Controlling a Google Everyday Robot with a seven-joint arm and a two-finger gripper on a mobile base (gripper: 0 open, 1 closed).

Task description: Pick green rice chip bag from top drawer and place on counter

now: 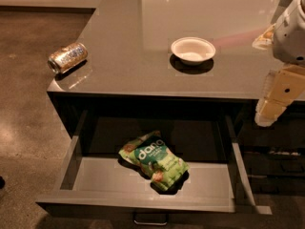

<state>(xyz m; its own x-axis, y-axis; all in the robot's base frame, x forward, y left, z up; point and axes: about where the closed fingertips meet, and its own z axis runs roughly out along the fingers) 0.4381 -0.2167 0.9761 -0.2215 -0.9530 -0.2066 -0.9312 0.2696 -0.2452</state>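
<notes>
The green rice chip bag [155,160] lies face up on the floor of the open top drawer [95,175], near its middle, with the white "dang" lettering showing. The drawer is pulled out below the counter [128,56], and its small metal pull handle [150,219] shows at the front. My gripper [270,113] hangs at the right edge of the view, over the counter's front right edge and above the drawer's right side. It is well to the right of the bag and above it, and holds nothing.
A white bowl [193,50] stands on the counter right of center. A shiny speckled drink can [67,57] lies on its side at the counter's left edge. The brown floor [28,104] lies to the left. My white arm [290,30] fills the upper right.
</notes>
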